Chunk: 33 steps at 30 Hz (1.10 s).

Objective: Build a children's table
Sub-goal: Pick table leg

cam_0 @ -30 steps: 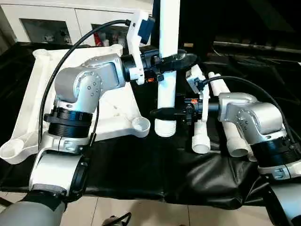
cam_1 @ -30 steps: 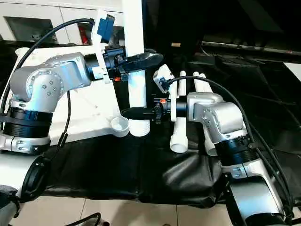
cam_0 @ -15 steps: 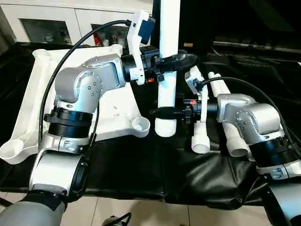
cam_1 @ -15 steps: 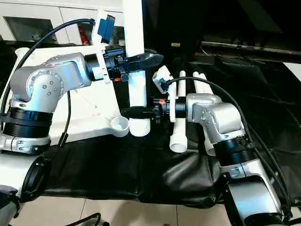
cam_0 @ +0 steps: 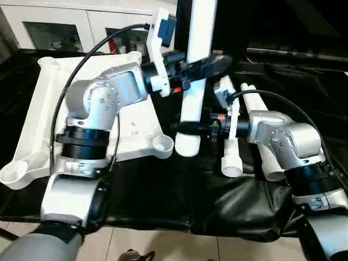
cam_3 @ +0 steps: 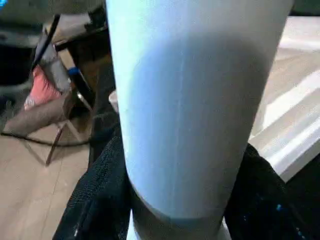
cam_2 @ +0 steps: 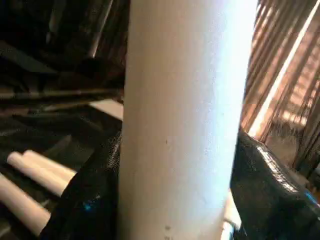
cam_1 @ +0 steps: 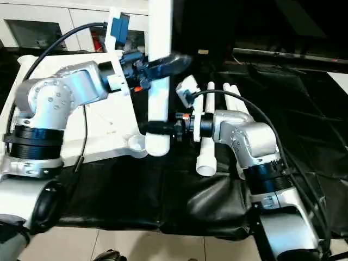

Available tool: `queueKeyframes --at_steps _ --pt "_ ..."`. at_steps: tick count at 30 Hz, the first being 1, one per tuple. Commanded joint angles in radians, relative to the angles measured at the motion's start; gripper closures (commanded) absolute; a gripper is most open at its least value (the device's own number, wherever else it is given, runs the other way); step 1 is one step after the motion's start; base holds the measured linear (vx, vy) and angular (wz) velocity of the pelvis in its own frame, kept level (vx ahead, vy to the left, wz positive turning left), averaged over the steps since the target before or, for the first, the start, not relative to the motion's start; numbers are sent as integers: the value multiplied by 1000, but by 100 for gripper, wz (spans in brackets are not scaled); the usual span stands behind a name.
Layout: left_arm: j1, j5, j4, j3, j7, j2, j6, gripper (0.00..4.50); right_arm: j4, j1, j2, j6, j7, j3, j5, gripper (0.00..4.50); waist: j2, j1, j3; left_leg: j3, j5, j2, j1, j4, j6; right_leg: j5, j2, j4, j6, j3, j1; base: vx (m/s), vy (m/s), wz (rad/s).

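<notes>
Both grippers clamped on one upright white leg (cam_0: 194,81): left gripper (cam_0: 204,64) high, right gripper (cam_0: 187,128) low. Flared end just beside tabletop (cam_0: 38,119) corner socket (cam_0: 162,144). Spare legs (cam_0: 232,147) flat on black cloth (cam_0: 179,190).

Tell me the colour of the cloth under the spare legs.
Black, somewhat glossy: the cloth beneath the spare legs shows best in the left eye view.

White leg (cam_1: 159,81) held near-upright, slightly tilted, lower end beside tabletop (cam_1: 106,128) corner socket (cam_1: 137,142). Left gripper (cam_1: 163,64) clasps leg high; right gripper (cam_1: 155,128) clasps it low. Spare legs (cam_1: 209,130) lie on black cloth (cam_1: 163,190).
</notes>
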Motion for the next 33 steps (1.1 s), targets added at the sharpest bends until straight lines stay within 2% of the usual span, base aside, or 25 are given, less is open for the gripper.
queueKeyframes --at_steps 1,6,8,11,13,14,15,17,18,19,20,21,22,23,24,25,26,27,28,29,30,31,32,33 --pt "10 -52 -14 39 -2 -28 -19 121 -18 7 3 6 -31 -45 20 259 9 6 -85 -7 -41 36 4 -59 23 76 -79 -63 -277 46 79 0 0 0" --pt "24 -88 -9 116 31 -85 -104 96 -36 15 22 11 -56 -78 45 259 15 12 -86 -7 -47 37 5 -58 27 83 -80 -65 -285 45 79 0 0 0" --pt "26 -90 0 133 45 -100 -134 91 -42 19 25 11 -61 -83 48 259 14 14 -86 -7 -51 37 6 -59 25 82 -78 -64 -282 45 78 0 0 0" --pt "31 -114 20 189 83 -148 -201 91 -58 29 35 9 -78 -99 64 259 18 18 -85 -8 -59 38 6 -59 21 65 -80 -67 -273 45 78 0 0 0" --pt "36 -183 19 257 117 -192 -214 91 -70 36 46 4 -103 -128 80 259 15 22 -87 -7 -57 38 7 -57 21 79 -80 -65 -279 46 78 0 0 0" --pt "36 -183 19 257 117 -192 -214 91 -70 36 46 4 -103 -128 80 259 13 23 -86 -7 -57 38 6 -58 22 83 -80 -65 -281 46 78 0 0 0" --pt "52 -187 7 281 162 -200 -237 91 -75 39 57 -20 -151 -163 81 259 19 25 -87 -9 -52 39 6 -58 23 86 -79 -62 -275 46 76 0 0 0" --pt "62 -176 1 283 178 -195 -244 91 -77 41 61 -37 -174 -176 75 259 16 22 -85 -9 -62 39 6 -60 22 63 -79 -66 -261 45 76 0 0 0" --pt "94 -99 -24 257 211 -153 -255 91 -67 39 69 -59 -261 -214 50 259 17 23 -86 -10 -57 41 7 -62 16 52 -80 -66 -247 45 76 0 0 0" --pt "117 -23 -39 215 213 -111 -269 91 -51 33 68 -47 -309 -233 40 259 18 19 -85 -11 -54 42 6 -64 11 47 -78 -65 -236 46 74 0 0 0" --pt "117 -23 -39 215 213 -111 -269 91 -51 33 68 -47 -309 -233 40 259 18 18 -85 -12 -53 42 9 -66 10 29 -77 -69 -220 45 72 0 0 0" --pt "164 107 -62 125 198 -29 -299 91 -35 39 56 -59 -366 -228 -9 259 22 19 -85 -12 -59 42 11 -68 -6 -11 -78 -73 -189 45 70 0 0 0" --pt "205 192 -80 60 169 34 -327 91 -30 52 49 -75 -391 -216 -44 259 25 18 -85 -14 -59 43 10 -70 -13 -24 -77 -72 -172 44 70 0 0 0" --pt "219 215 -86 41 156 53 -339 91 -29 57 48 -81 -399 -214 -54 259 34 15 -84 -13 -71 43 14 -71 -30 -44 -75 -75 -150 44 64 0 0 0" --pt "251 239 -104 4 110 97 -342 91 -30 69 53 -96 -419 -210 -73 259 31 10 -83 -9 -78 41 14 -70 -36 -43 -73 -74 -150 45 65 0 0 0" --pt "294 262 -122 -41 41 159 -353 91 -36 90 64 -117 -442 -198 -95 259 37 12 -85 -9 -76 40 14 -69 -47 -32 -76 -71 -160 46 65 0 0 0" --pt "324 288 -118 -87 -13 213 -361 91 -29 105 76 -140 -474 -190 -119 259 30 12 -85 -7 -73 40 13 -72 -46 -27 -75 -70 -161 46 62 0 0 0" --pt "349 332 -100 -137 -49 261 -392 91 -18 118 86 -162 -501 -184 -136 259 33 14 -82 -8 -76 39 15 -75 -47 -43 -74 -69 -159 46 56 0 0 0" --pt "369 413 -64 -203 -75 313 -454 91 -2 130 93 -197 -526 -174 -161 259 32 12 -83 -7 -78 39 15 -76 -49 -41 -73 -69 -159 46 57 0 0 0" --pt "373 437 -53 -221 -78 326 -473 91 3 132 95 -206 -534 -172 -167 259 35 8 -82 -6 -87 38 15 -76 -54 -40 -72 -70 -158 47 58 0 0 0" --pt "398 555 7 -312 -113 398 -571 91 27 150 108 -279 -556 -161 -199 259 34 12 -83 -8 -89 39 16 -76 -52 -44 -76 -74 -157 47 57 0 0 0" --pt "409 610 36 -354 -133 432 -616 91 37 159 115 -321 -563 -155 -214 259 35 8 -80 -6 -114 37 14 -79 -57 -71 -74 -74 -144 49 57 0 0 0" --pt "421 636 61 -379 -158 458 -637 91 45 169 122 -345 -578 -152 -229 260 29 10 -80 -7 -121 40 16 -81 -60 -82 -77 -77 -132 50 56 0 0 0" --pt "431 644 83 -393 -192 475 -653 91 43 179 128 -338 -566 -153 -218 260 34 8 -80 -7 -123 39 16 -83 -66 -81 -77 -74 -138 50 56 0 0 0"
